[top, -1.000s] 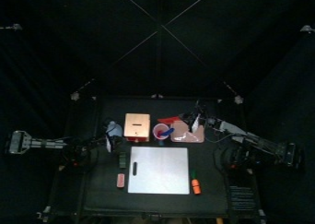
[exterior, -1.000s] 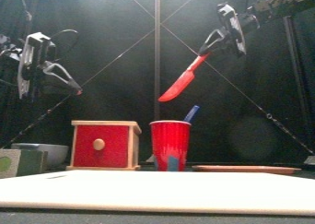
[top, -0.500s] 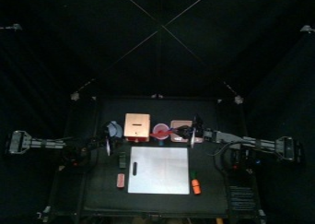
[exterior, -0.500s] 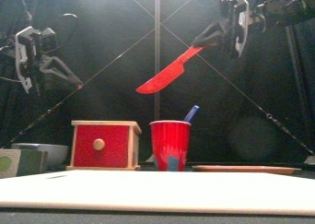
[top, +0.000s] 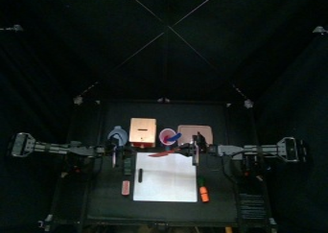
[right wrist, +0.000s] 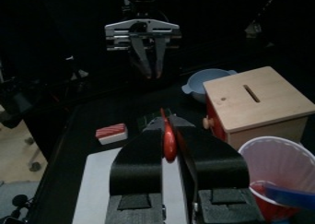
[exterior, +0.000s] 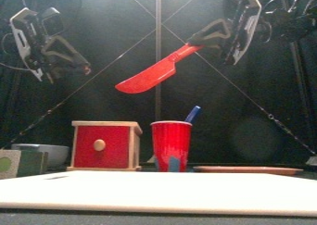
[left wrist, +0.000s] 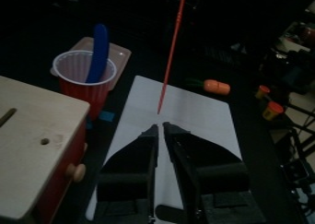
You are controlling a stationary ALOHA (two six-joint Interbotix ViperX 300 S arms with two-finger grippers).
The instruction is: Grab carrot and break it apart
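Slanting down toward the left arm, the red knife point(exterior: 155, 71), upper end pinched in right jaws; left jaws apparently spread.

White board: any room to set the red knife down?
Yes. The white board is bare all across, bordered by the pink block on one side and the orange piece on the other. Behind it is crowded: bowl, wooden box, red cup. The right pincer holds the red knife above.
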